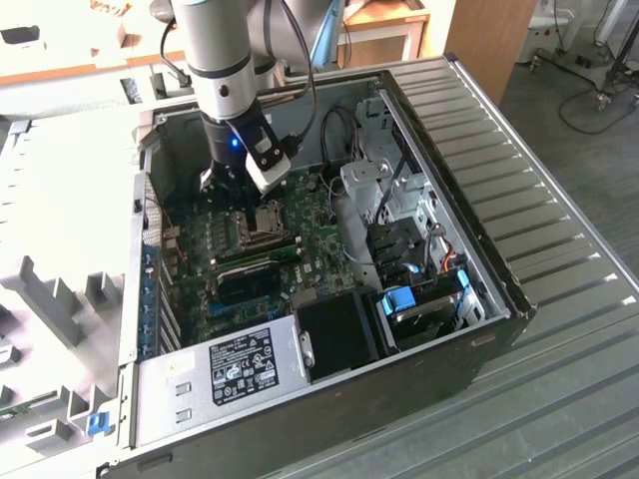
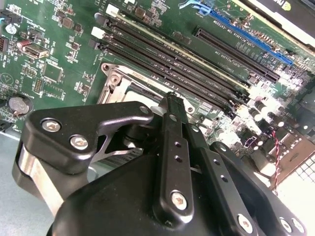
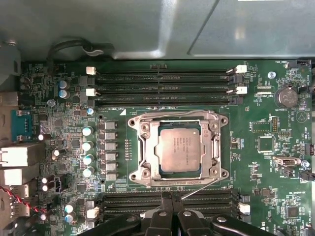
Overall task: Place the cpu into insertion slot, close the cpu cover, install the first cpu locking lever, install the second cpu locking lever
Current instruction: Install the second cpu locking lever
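Open PC case on ribbed desk (image 1: 559, 160), cpu (image 3: 179, 146) seated under cpu cover (image 3: 147, 147), clenched empty pincer (image 2: 171, 98) nearby risks scraping memory slots (image 3: 162, 86).

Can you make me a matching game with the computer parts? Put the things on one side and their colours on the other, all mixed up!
Things:
1. cpu
2. circuit board
3. claw
4. memory slot clips

Colours:
A. green
B. white
C. silver-grey
D. black

Pairs: 1-C, 2-A, 3-D, 4-B
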Motion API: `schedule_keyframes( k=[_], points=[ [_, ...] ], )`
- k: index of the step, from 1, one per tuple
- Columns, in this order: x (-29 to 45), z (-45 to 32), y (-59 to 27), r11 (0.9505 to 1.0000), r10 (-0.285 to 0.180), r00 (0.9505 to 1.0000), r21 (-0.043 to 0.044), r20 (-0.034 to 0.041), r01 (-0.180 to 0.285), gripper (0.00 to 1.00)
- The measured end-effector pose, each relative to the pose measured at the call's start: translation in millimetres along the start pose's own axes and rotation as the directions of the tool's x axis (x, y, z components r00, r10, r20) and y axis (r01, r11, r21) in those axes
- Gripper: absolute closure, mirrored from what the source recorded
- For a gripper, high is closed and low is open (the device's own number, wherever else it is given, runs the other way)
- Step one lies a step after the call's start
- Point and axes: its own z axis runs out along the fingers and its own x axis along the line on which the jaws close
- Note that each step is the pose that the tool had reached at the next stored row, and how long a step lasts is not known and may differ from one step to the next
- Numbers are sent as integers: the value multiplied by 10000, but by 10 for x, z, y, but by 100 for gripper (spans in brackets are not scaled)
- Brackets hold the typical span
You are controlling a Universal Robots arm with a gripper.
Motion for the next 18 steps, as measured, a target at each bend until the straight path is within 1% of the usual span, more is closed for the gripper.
schedule_keyframes(
  k=[4, 11, 18],
  points=[
    [30, 43, -1, 10000, 0, 10000, 7, 39, 0, 89],
    [60, 138, -1, 10000, 0, 10000, 17, 62, 0, 89],
    [62, 148, -1, 10000, -1, 10000, 25, 63, 0, 89]
  ],
)
